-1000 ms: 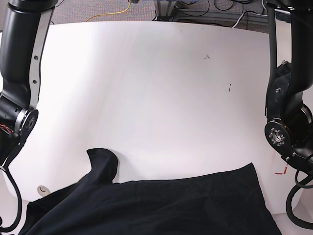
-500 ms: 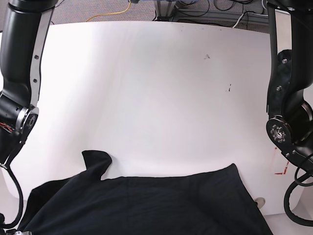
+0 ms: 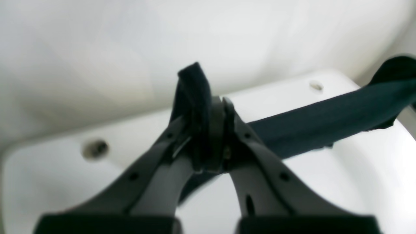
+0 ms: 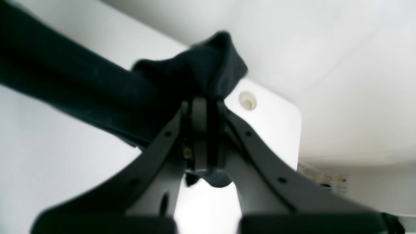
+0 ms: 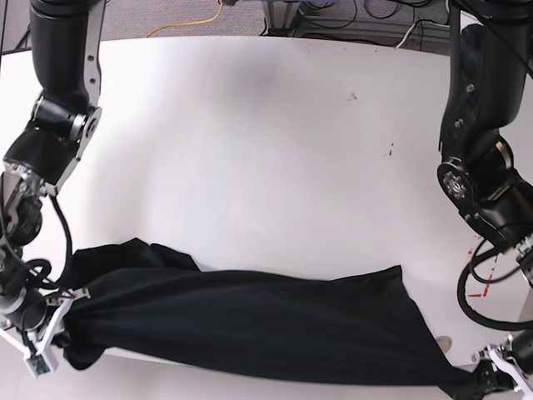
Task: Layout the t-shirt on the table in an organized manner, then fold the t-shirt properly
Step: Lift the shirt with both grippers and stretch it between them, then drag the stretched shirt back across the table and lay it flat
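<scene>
The black t-shirt (image 5: pixel 250 321) hangs as a stretched band along the near edge of the white table (image 5: pixel 250 150), pulled taut between both grippers. My right gripper (image 5: pixel 73 310), at the base view's lower left, is shut on one bunched end of the t-shirt (image 4: pixel 81 84); the right wrist view shows fabric pinched at the gripper (image 4: pixel 204 104). My left gripper (image 5: pixel 485 381), at the lower right, is shut on the other end; in the left wrist view cloth sticks up from the gripper (image 3: pixel 216 104) and the t-shirt (image 3: pixel 325 120) runs off to the right.
A round grommet (image 5: pixel 444 342) sits near the table's right front corner, beside a red tape outline (image 5: pixel 479 292). Grommets (image 3: pixel 95 149) (image 4: pixel 247 100) also show in both wrist views. Small dark marks (image 5: pixel 351 97) dot the far right. Cables (image 5: pixel 191 25) lie on the floor beyond.
The shirt went from a broad sheet across the near table to a narrower taut band. Both forearms swung inward into view, and the upturned flap at the left has flattened.
</scene>
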